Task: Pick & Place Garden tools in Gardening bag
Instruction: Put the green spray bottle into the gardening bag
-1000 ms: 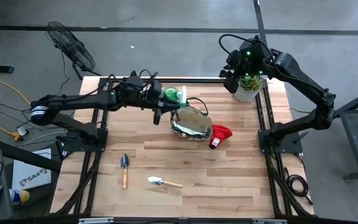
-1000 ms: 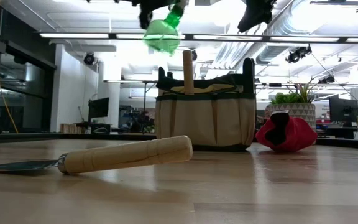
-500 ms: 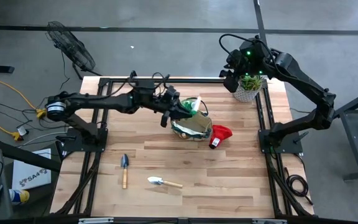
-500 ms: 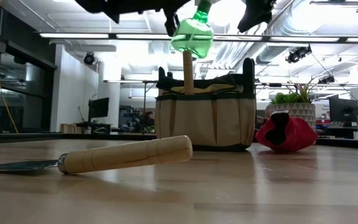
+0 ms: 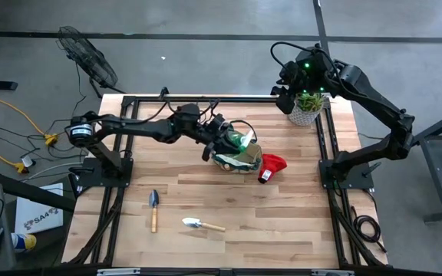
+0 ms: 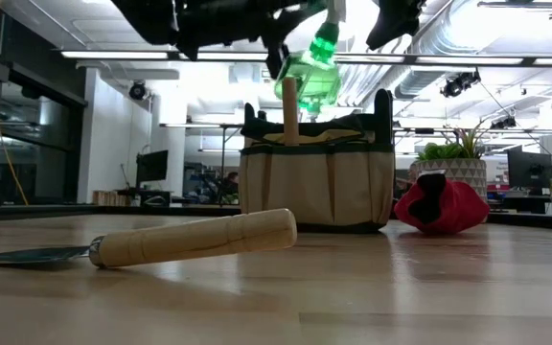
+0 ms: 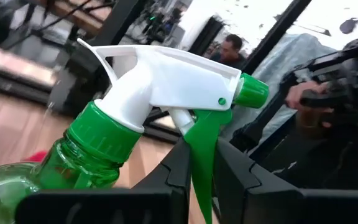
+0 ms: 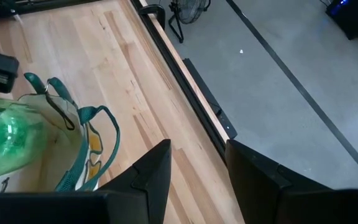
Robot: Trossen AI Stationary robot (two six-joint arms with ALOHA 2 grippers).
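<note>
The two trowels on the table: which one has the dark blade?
The trowel nearer the left edge, lying lengthwise with its dark blade toward the gardening bag. The other trowel lies crosswise, and its blade is pale and shiny.

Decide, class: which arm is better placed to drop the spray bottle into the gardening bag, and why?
The left. Its left gripper already holds the green spray bottle just above the gardening bag. The right gripper hangs empty, off by the potted plant.

Green spray bottle point(image 6: 309, 69) above gardening bag point(image 6: 316, 178)

High view straight down, low view table-level, both sharing the gardening bag point(image 5: 236, 152), wrist views close.
</note>
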